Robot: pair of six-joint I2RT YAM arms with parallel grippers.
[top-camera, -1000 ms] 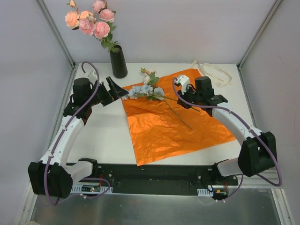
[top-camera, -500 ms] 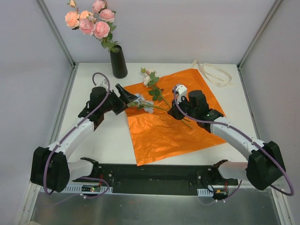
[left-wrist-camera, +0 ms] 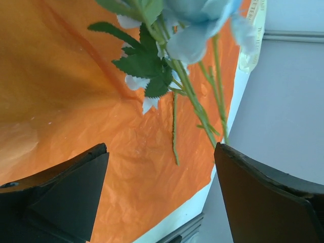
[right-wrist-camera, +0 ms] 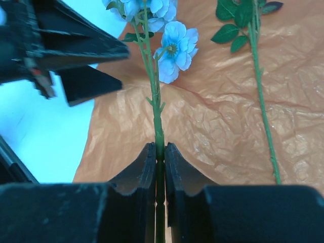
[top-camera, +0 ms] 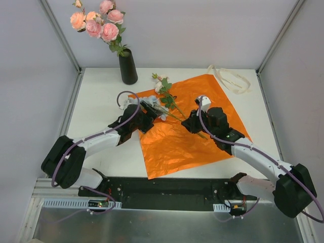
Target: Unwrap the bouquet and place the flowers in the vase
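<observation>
The pale blue flower (right-wrist-camera: 172, 43) is clamped by its stem in the closed right pincer (right-wrist-camera: 158, 154), over the orange paper (top-camera: 177, 144). Its blooms sit just ahead of the wide-open left pincer (left-wrist-camera: 161, 152). This looks like a handover: the left pincer must close on the stem, then carry it to the vase (top-camera: 128, 67), which stands well beyond that pincer and is crowded with pink roses (top-camera: 98, 23). A leafy stem (right-wrist-camera: 260, 91) lies just beyond the right pincer.

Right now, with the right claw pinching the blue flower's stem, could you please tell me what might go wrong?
1. The right claw grips only the thin green stem of the pale blue artificial flower; it could twist or slip.
2. The open left claw hangs near the blooms; closing there might crush petals rather than catch stem.
3. The tall black vase already holds pink roses, so its narrow mouth may be tight.
</observation>
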